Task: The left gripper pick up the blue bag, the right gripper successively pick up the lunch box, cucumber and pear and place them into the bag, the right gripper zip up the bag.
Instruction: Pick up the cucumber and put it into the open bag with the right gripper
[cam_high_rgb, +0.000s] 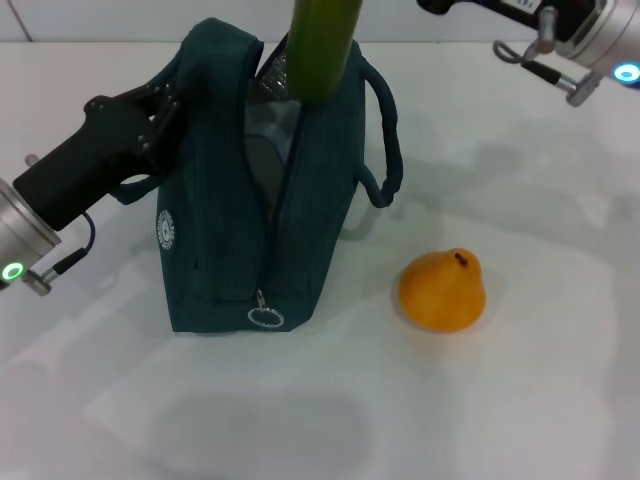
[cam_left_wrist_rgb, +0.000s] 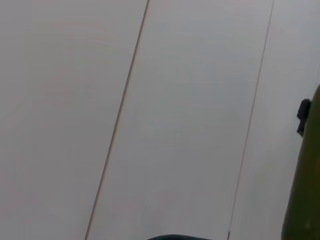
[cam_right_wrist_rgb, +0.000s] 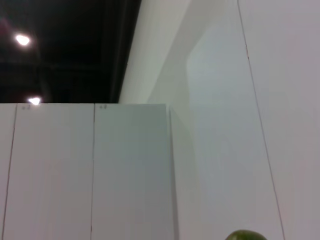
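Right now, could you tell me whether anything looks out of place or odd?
No: the right gripper is holding the cucumber upright over the open bag, still putting it in. The left gripper is at the bag's side. The pear sits on the table.

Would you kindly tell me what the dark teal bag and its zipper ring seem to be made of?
The dark teal zippered bag looks like woven fabric: matte, softly creased, with sagging handles. Its round zipper pull ring appears to be metal, thin and pale with a slight shine, though plastic cannot be ruled out.
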